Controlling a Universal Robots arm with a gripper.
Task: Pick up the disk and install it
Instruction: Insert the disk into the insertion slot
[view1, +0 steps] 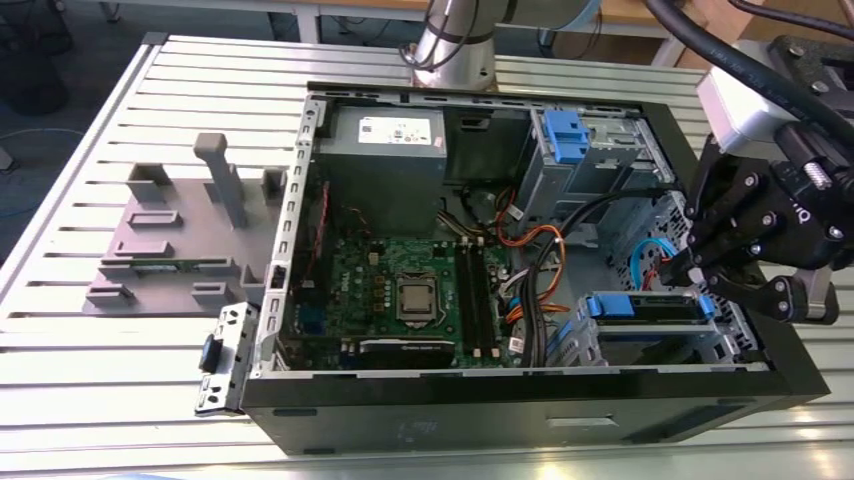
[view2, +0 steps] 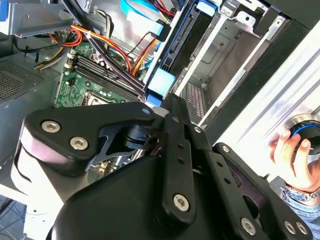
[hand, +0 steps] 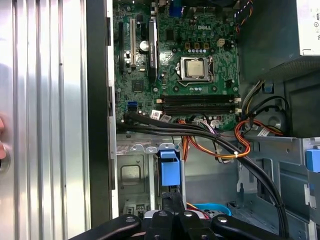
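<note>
The disk stands on edge in the drive bay at the front corner of the open computer case, on the exterior view's right. Its blue bracket faces up. My black gripper hangs right over the bracket's end, shut, with its tips at the blue plastic. In both wrist views the disk appears edge-on between the bay's metal walls, and the gripper meets its blue tab. Whether anything is pinched between the tips is hidden.
Orange and black cables run beside the bay. The motherboard and a grey power-supply box sit in the case. A grey stand with posts stands on the slatted table. A person's hand rests outside the case wall.
</note>
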